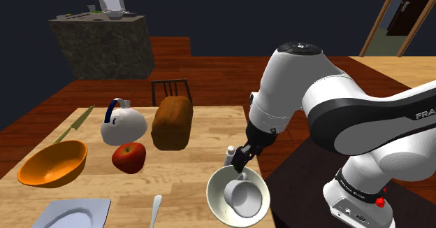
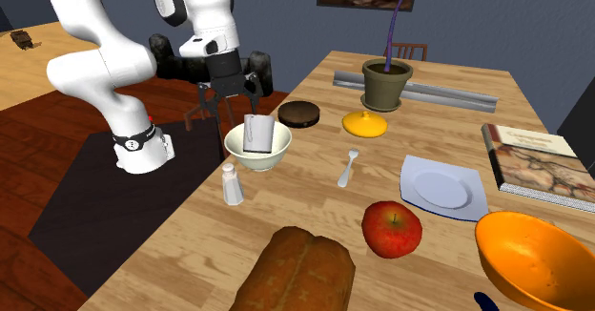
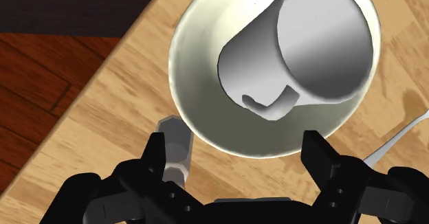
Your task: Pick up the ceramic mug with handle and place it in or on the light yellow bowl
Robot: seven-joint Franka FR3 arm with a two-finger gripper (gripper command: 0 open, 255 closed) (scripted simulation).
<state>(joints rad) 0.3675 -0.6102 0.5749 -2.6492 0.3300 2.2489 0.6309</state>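
**Tabletop inventory, counted by kind.** Bowls: two, a pale bowl [image 2: 259,162] and an orange bowl [image 2: 534,261]. Eleven kinds appear once each in the second exterior view: mug [image 2: 256,134], shaker [image 2: 232,185], spoon [image 2: 347,169], plate [image 2: 443,190], apple [image 2: 391,229], bread loaf [image 2: 296,273], book [image 2: 531,158], potted plant [image 2: 386,85], yellow lid [image 2: 365,123], dark round disc [image 2: 298,114] and long grey tray [image 2: 448,94]. The shoulder view adds two further single items: one white kettle [image 1: 124,126] and one knife [image 1: 75,125]. Robot arm [image 2: 95,61]: one.
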